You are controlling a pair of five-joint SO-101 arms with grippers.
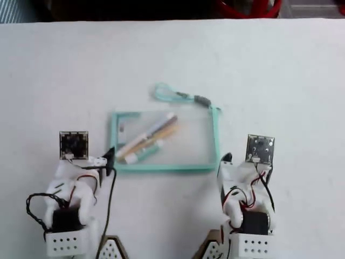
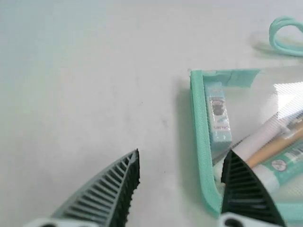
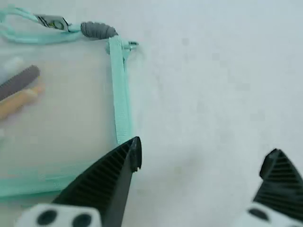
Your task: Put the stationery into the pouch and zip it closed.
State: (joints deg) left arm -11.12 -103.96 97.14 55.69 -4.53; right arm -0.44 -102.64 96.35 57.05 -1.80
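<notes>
My left gripper [image 2: 182, 165] gapes empty at the pouch's [image 1: 161, 168] near corner, and my right gripper [image 3: 204, 151] gapes empty beside the other. The pouch lies flat between them with pens [image 1: 148, 137] inside; it looks light, floppy and slick. I'd pinch its stiffer teal edge, then the far zip pull [image 3: 131, 45].

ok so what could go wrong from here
1. The zipper pull is small and sits beside the loose strap loop; the right jaws might catch the loop instead.
2. The left jaws stand open across a corner of the pouch; shutting there may pinch the pens inside or drag the pouch along.
</notes>
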